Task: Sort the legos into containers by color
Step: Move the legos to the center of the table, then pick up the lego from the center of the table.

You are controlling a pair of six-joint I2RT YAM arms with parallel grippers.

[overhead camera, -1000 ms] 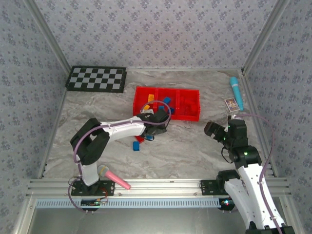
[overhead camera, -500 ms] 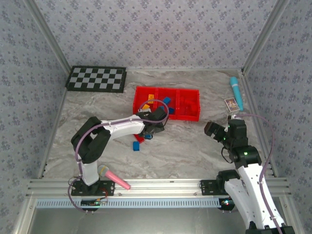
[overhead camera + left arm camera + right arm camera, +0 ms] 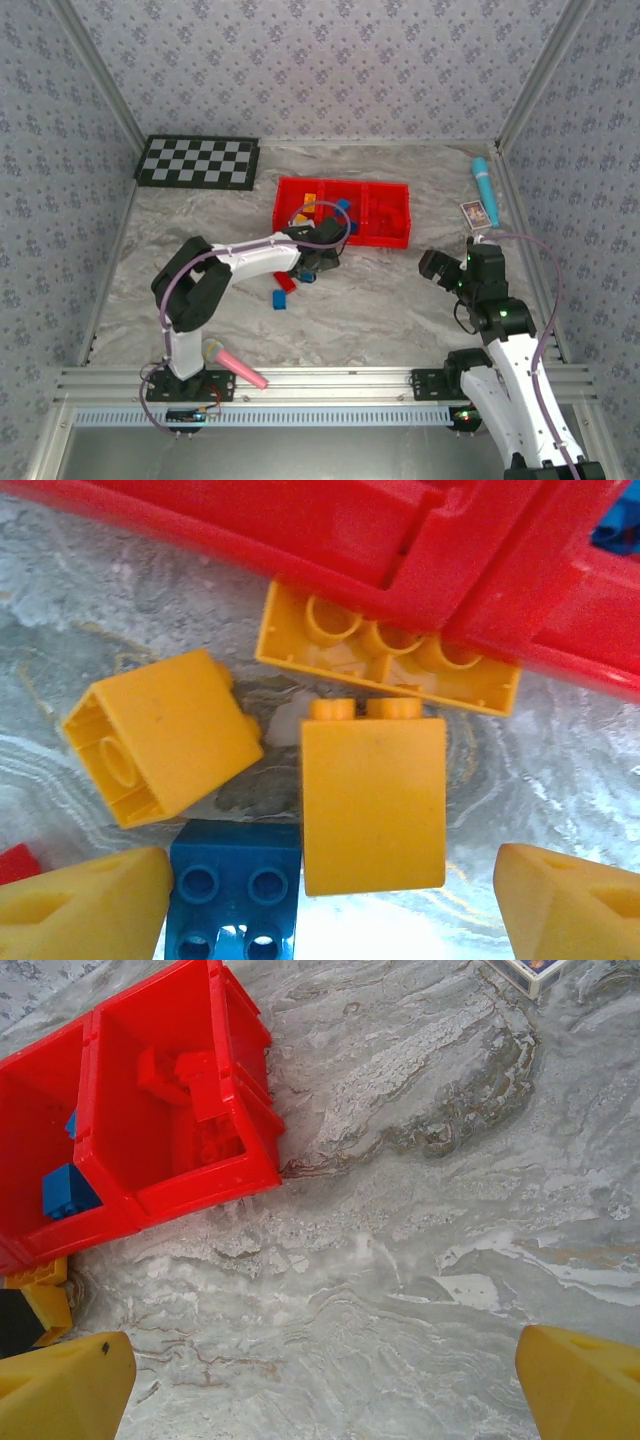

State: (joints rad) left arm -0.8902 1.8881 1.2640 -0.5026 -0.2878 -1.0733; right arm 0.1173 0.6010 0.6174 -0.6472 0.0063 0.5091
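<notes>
**Left arm edges left along the tray front**

The left gripper (image 3: pixel 328 905), fingers spread, hangs over loose legos: a yellow brick (image 3: pixel 372 805) lies untouched between them and a blue brick (image 3: pixel 235 890) sits by the left finger. Two more yellow ones lie beyond, one against the red tray (image 3: pixel 300 530). The right gripper (image 3: pixel 320 1390), equally spread, hovers over the marble table (image 3: pixel 420 1260) beside the tray.

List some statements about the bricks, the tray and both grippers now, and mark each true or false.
1. The left gripper is open above a yellow brick on the table. True.
2. The blue brick beside it lies inside the red tray. False: it lies on the table, outside the tray.
3. The right gripper grips a red brick. False: it is open, holding nothing.
4. Red bricks lie in the tray's right end compartment. True.
</notes>
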